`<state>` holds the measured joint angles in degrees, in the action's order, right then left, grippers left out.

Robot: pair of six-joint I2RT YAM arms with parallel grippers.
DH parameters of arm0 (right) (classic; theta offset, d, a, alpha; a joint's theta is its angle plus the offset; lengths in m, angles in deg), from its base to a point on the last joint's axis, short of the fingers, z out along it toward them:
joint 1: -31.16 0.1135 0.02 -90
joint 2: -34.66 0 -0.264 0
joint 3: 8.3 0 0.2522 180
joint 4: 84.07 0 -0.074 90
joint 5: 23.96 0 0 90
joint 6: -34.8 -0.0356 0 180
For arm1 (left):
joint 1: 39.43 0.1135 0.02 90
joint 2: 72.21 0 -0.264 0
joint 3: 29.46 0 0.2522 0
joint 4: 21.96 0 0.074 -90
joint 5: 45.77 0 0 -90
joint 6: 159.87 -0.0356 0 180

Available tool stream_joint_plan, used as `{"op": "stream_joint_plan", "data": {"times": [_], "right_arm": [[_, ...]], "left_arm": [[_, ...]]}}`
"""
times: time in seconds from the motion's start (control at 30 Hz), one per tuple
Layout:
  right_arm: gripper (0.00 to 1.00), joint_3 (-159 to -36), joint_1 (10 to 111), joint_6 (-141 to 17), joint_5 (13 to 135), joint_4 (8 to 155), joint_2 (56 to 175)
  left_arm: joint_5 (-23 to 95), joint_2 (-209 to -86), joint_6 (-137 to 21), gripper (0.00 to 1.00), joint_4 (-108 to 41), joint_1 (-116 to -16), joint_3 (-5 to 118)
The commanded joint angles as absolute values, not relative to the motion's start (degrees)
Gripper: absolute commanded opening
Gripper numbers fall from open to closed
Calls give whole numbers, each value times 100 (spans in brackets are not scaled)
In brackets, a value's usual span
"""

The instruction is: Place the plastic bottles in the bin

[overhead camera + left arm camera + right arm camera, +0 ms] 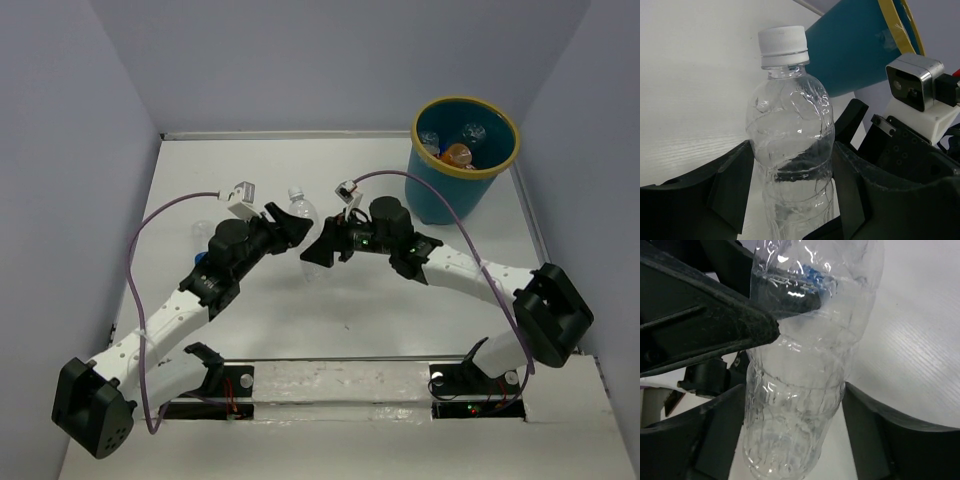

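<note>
A clear bottle (304, 228) with a white cap is between both grippers at the table's middle, cap toward the far side. My left gripper (288, 226) is shut on its upper body; in the left wrist view (792, 187) both fingers touch the bottle (790, 130). My right gripper (322, 246) is closing on its lower part; in the right wrist view (795, 425) the bottle (800, 390) fills the gap between the fingers. The teal bin (465, 190) with a yellow rim stands at the far right and holds an orange bottle (458, 153) and clear ones.
Another clear bottle (198, 233) lies left of the left arm, partly hidden, with a blue bit beside it. The bin's wall (855, 55) shows behind the held bottle. Grey walls close in the table on the left, back and right.
</note>
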<state>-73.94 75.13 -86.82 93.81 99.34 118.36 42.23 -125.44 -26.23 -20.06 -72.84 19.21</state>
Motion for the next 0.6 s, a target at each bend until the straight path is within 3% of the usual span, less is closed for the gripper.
{"op": "stream_joint_plan", "data": {"times": [0.0,0.03,0.07,0.17,0.2,0.43,0.57], "right_arm": [[68,-7804,7564,-8631,9067,10291,11833],[45,-7831,7564,-8658,8952,10309,11824],[37,-7839,7564,-8658,8951,10309,11798],[22,-7848,7564,-8702,8487,10300,11614],[21,-7866,7564,-8676,8268,10274,11552],[20,-8603,7441,-7552,6694,9265,10806],[20,-9236,6626,-6927,5929,8710,10348]], "left_arm": [[3826,-12328,-2557,35,-1550,-7327,2165],[3782,-12284,-2557,48,-1568,-7318,2174],[3773,-12283,-2583,48,-1612,-7327,2174],[3851,-12126,-2749,93,-1875,-7327,2235],[3886,-12003,-2820,98,-2102,-7327,2270],[5019,-11352,-3743,99,-3544,-7327,2964],[5801,-10992,-4217,99,-4414,-7327,3175]]}}
